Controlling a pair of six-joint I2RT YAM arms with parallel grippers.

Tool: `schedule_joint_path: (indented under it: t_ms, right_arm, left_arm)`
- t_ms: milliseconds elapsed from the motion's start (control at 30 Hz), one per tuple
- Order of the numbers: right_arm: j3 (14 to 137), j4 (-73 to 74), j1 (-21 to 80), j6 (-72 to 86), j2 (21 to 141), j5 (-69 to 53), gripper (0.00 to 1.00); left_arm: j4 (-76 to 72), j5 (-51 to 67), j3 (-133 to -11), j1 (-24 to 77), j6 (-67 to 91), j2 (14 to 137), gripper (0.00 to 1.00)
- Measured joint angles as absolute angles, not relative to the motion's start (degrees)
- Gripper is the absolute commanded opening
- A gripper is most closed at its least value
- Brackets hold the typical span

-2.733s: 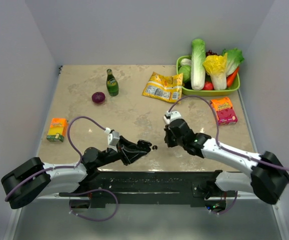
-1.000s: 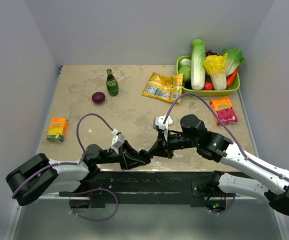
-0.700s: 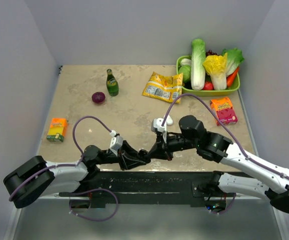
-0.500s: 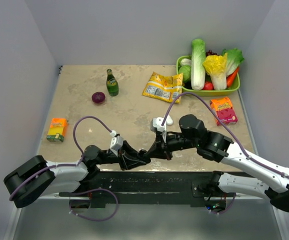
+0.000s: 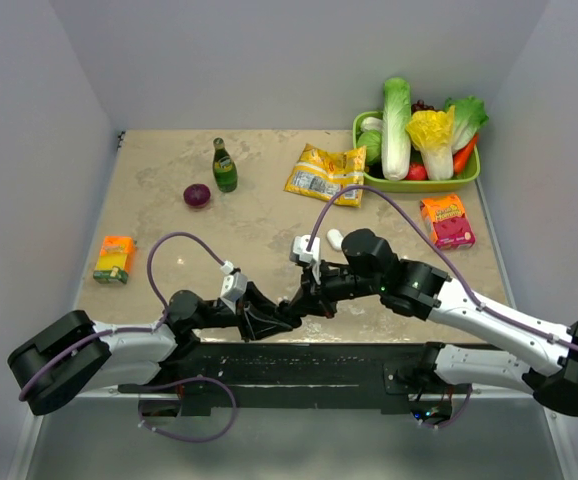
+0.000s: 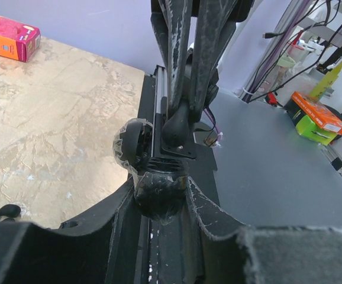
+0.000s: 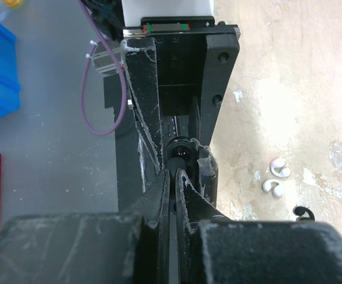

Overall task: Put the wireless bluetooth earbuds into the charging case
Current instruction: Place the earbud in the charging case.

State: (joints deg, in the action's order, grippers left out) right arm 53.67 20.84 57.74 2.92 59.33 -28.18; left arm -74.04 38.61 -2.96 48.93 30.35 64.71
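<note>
Earbuds [image 7: 277,166] on table [image 7: 289,89] near right pincer [image 7: 174,174], shut on a black earbud; left pincer [image 6: 161,200] tight around dark round object [image 6: 158,186]

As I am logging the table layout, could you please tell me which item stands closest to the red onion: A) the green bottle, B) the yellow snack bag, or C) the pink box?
A: the green bottle stands upright just beside the red onion, nearer to it than any other item.
</note>
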Motion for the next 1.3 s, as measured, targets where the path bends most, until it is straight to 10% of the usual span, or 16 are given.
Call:
schedule_joint_path:
  t_ms: [1300]
  right_arm:
    - [53.01, 18.79, 59.59, 3.53, 62.61, -26.33, 0.10]
  left_arm:
    - [-72.29, 38.26, -2.87, 49.65, 29.91, 62.87, 0.00]
